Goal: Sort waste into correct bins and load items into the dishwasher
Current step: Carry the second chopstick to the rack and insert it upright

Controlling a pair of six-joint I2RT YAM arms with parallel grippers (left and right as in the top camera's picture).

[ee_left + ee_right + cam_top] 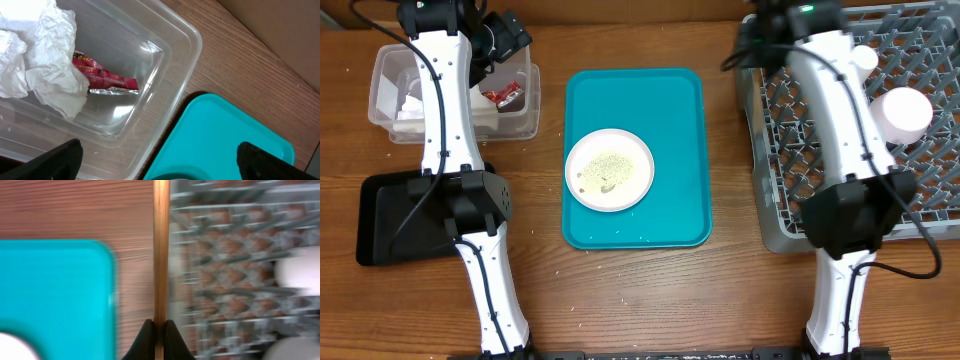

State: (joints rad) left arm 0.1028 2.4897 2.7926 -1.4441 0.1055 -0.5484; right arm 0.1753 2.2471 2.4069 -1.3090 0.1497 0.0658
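Right wrist end effector [159, 332] pinches chopstick [160, 245] along rack [225, 255] edge, left end effector [160, 157] agape

A crumpled napkin [42, 57] and red sauce packet [105, 77] lie in the clear tub [165, 80] beside the teal tray [220, 135].

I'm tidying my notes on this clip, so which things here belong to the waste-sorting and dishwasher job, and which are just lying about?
Job: clear tub, napkin and red sauce packet in it, black tray, plate with rice, grey dish rack, chopstick pinched in the right gripper.
Just there: teal tray, wooden table.
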